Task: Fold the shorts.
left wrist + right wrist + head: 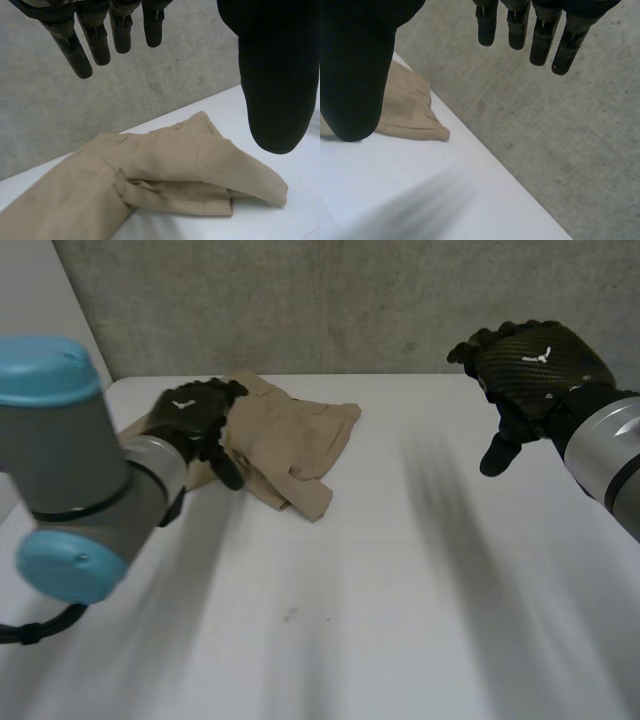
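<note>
The near part of the white tabletop (330, 620) lies bare, and the left arm (70, 460) with its grey joint and light-blue caps comes in at the near left. Farther back, on the far left part of the tabletop, lie the tan shorts (290, 440), rumpled and partly doubled over themselves, with one corner pointing toward the near side. The left hand (190, 415) is over the left part of the shorts. In the left wrist view its fingers (85, 50) are straight and a little spread, well apart from the thumb (277, 90), with nothing held between them and the cloth lying beneath. At the far right, the right hand (530, 360) hangs above the tabletop, well apart from the shorts. In its wrist view its fingers (517, 30) are straight and side by side, the thumb (355, 75) set wide from them, holding nothing. Behind the tabletop rises a grey concrete wall (330, 300).
</note>
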Motion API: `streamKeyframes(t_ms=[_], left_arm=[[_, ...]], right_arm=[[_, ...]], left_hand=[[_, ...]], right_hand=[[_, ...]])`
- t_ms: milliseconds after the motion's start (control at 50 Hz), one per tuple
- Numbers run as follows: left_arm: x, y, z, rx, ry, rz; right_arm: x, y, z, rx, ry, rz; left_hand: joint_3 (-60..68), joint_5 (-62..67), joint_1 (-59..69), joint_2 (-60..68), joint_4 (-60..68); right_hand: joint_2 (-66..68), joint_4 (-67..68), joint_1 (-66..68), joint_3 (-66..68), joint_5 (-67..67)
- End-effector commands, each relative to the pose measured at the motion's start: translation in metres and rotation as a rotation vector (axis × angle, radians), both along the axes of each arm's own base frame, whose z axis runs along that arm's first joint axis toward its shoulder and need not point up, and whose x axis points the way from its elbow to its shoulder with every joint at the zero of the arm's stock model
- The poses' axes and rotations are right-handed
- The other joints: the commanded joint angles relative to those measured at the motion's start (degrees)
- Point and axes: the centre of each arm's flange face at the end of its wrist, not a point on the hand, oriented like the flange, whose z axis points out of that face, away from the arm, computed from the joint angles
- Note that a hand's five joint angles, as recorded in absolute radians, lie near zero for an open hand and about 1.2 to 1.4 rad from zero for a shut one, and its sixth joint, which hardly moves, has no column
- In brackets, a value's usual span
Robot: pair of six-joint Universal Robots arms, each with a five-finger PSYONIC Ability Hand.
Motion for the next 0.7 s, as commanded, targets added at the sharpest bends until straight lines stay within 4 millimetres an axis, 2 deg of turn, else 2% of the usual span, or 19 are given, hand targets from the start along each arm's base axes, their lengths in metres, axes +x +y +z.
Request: streamKeyframes(t_ms=[20, 120, 140, 200, 220, 260, 340, 360, 420, 440, 480, 500, 520, 580, 600, 700], left_arm=[[-0.035, -0.022, -0.049, 0.044, 0.009, -0.030], [-0.048, -0.037, -0.086, 0.097, 0.027, -0.018], [-0.051, -0.040, -0.096, 0.106, 0.019, -0.021], [-0.056, -0.046, -0.107, 0.103, 0.017, -0.022], [-0.058, -0.051, -0.113, 0.095, 0.018, -0.014], [-0.059, -0.057, -0.117, 0.078, 0.018, 0.004], [-0.059, -0.069, -0.118, 0.023, 0.009, 0.046], [-0.058, -0.072, -0.116, -0.002, 0.001, 0.053], [-0.058, -0.072, -0.113, -0.024, -0.017, 0.053], [-0.061, -0.066, -0.112, -0.024, -0.036, 0.038], [-0.059, -0.060, -0.104, -0.027, -0.041, 0.034], [-0.058, -0.057, -0.094, -0.036, -0.037, 0.031], [-0.056, -0.046, -0.072, -0.056, -0.021, 0.019], [-0.051, -0.030, -0.046, -0.079, -0.008, 0.003], [-0.046, -0.021, -0.032, -0.092, 0.002, -0.003], [-0.037, 0.004, 0.006, -0.141, 0.032, -0.036]], right_arm=[[0.002, -0.004, -0.010, 0.025, 0.019, 0.002], [0.003, -0.007, -0.019, 0.049, 0.031, 0.000], [0.003, -0.008, -0.022, 0.061, 0.035, -0.002], [0.003, -0.010, -0.025, 0.067, 0.040, -0.005], [0.003, -0.010, -0.026, 0.071, 0.043, -0.004], [0.004, -0.011, -0.028, 0.078, 0.046, -0.004], [0.003, -0.015, -0.034, 0.093, 0.052, -0.012], [0.002, -0.018, -0.036, 0.098, 0.054, -0.016], [0.003, -0.020, -0.037, 0.101, 0.054, -0.018], [0.003, -0.021, -0.037, 0.103, 0.047, -0.021], [0.004, -0.022, -0.038, 0.106, 0.046, -0.020], [0.004, -0.023, -0.038, 0.108, 0.043, -0.020], [0.004, -0.024, -0.040, 0.117, 0.040, -0.021], [0.008, -0.028, -0.046, 0.133, 0.036, -0.020], [0.011, -0.032, -0.049, 0.152, 0.015, -0.020], [0.020, -0.046, -0.060, 0.274, -0.176, -0.041]], left_hand=[[1.5, 1.0, 3.0, 1.9, 1.8], [1.8, 1.3, 3.3, 2.2, 2.1], [4.3, 3.8, 5.8, 4.7, 4.6], [12.2, 11.7, 13.7, 12.6, 12.5], [19.0, 18.6, 20.6, 19.5, 19.3], [28.0, 27.5, 29.5, 28.4, 28.3], [55.5, 55.1, 57.1, 56.0, 55.8], [67.9, 67.5, 69.4, 68.3, 68.2], [68.0, 67.6, 69.6, 68.5, 68.3], [68.0, 67.6, 69.6, 68.5, 68.3], [68.0, 67.6, 69.6, 68.5, 68.3], [68.0, 67.6, 69.6, 68.5, 68.3], [68.0, 67.6, 69.6, 68.5, 68.3], [68.0, 67.6, 69.6, 68.5, 68.3], [68.0, 67.6, 69.6, 68.5, 68.3], [68.0, 67.6, 69.6, 68.5, 68.3]], right_hand=[[-2.6, -3.2, 1.2, -2.0, -3.7], [-2.6, -3.2, 1.2, -2.0, -3.7], [-2.6, -3.2, 1.2, -2.0, -3.7], [-2.6, -3.2, 1.2, -2.0, -3.7], [-2.6, -3.2, 1.2, -2.0, -3.7], [-2.6, -3.2, 1.2, -2.0, -3.7], [-2.6, -3.2, 1.2, -2.0, -3.7], [-2.6, -3.2, 1.2, -2.0, -3.7], [-2.6, -3.2, 1.2, -2.0, -3.7], [-2.6, -3.2, 1.2, -2.0, -3.7], [-2.6, -3.2, 1.2, -2.0, -3.7], [-2.6, -3.2, 1.2, -2.0, -3.7], [-2.6, -3.2, 1.2, -2.0, -3.7], [-2.6, -3.2, 1.2, -2.0, -3.7], [-2.6, -3.2, 1.2, -2.0, -3.7], [-2.6, -3.2, 1.2, -2.0, -3.7]])
